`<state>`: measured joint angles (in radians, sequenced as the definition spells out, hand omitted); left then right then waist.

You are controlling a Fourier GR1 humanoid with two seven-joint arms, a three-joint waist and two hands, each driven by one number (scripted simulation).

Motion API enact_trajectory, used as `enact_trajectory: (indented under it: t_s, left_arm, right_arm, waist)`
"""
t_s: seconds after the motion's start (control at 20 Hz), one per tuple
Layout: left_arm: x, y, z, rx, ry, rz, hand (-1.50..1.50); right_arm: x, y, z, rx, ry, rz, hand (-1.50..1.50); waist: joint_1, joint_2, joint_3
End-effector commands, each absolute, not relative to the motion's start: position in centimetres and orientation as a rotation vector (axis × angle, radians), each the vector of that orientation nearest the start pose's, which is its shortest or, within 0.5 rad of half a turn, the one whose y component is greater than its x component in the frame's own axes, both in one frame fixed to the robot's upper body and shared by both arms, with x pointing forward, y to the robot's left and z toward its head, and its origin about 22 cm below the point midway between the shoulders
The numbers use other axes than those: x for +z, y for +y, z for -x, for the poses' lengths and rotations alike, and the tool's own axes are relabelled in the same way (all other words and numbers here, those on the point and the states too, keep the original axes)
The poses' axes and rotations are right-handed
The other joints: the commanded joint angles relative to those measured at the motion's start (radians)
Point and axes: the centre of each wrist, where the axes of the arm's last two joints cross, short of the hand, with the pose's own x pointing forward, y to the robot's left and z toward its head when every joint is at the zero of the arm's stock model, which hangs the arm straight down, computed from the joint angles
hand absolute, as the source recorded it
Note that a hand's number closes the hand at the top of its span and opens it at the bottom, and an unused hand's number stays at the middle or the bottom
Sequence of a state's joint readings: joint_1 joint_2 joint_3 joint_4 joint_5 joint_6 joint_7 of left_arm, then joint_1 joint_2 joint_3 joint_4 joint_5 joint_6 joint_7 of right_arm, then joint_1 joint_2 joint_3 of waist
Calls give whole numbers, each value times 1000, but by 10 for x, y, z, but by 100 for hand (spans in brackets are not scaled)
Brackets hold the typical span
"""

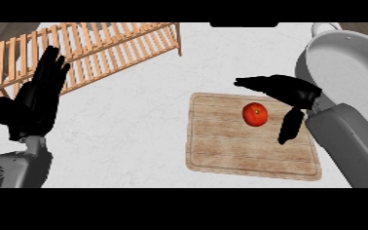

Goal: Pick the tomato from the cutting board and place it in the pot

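While the right hand [291, 97] arches open around the round red tomato [255, 114] near the pale wooden cutting board's [230, 151] far right edge, a closing nudge could roll it off.

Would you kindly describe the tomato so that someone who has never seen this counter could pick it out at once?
Start at the wooden cutting board lying on the white counter, right of centre, below and left of the large grey pot. The tomato sits on the board's upper right part, between the thumb and fingers of the open right hand. It is the only round, red thing in view.
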<state>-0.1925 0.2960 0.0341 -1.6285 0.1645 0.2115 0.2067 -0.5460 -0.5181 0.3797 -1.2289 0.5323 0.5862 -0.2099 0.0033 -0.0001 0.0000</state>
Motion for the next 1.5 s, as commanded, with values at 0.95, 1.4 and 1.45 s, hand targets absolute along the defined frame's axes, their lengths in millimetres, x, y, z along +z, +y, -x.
enact_trajectory:
  t_s: [0.95,1.4,1.45]
  left_arm:
    - [75,271,-286,82,-1599,-187,0]
    - [82,286,-282,64,-1615,-192,0]
    - [82,297,-273,64,-1618,-205,0]
  right_arm:
    - [27,-233,-362,1782,-1258,150,150]
    - [1,-241,-352,1794,-1306,149,150]
    - [19,-228,-329,1731,-1314,189,150]
  waist:
    - [0,1,0]
    - [-1,0,0]
    - [-14,-5,-1]
